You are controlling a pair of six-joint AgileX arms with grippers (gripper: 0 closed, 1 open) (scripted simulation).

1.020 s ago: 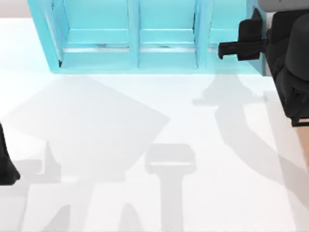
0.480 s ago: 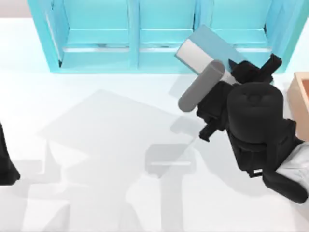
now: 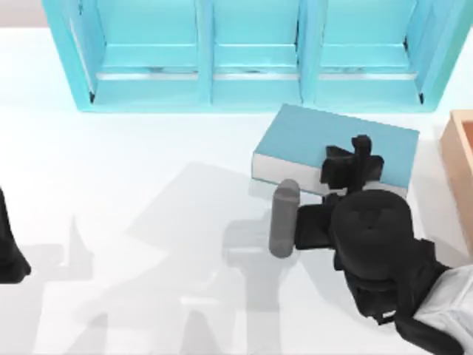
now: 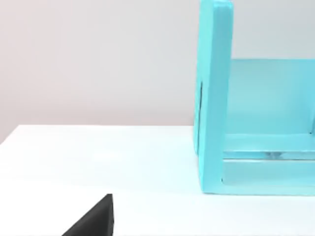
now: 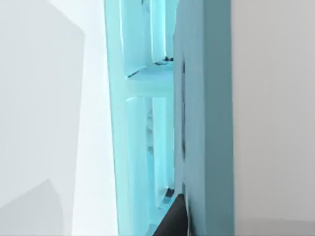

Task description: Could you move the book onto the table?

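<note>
Held level above the worktop (image 3: 148, 222), the book (image 3: 310, 144) sits in the right pincer (image 3: 358, 164), just in front of the shelf (image 3: 222, 66) and slightly skewed to it. No writing, label or brand can be read on the plain teal cover, on the shelf or on the arms; the white page edges face away from the shelf. The right arm reaches in from the worktop's right near corner, its bulky black wrist low over the surface with a grey cylinder sticking out beside it, and the pincer points toward the shelf over the book's right half. Its fingers are nipping the book. In the right wrist view the book's cover (image 5: 206, 123) runs edge-on close to the camera, with the shelf compartments (image 5: 142, 98) beyond. A tan box (image 3: 460, 170) stands just right of the pincer. The left arm (image 3: 9, 251) is parked at the worktop's left edge, well away from the book, with the shelf's end wall (image 4: 214, 98) ahead of its camera.
</note>
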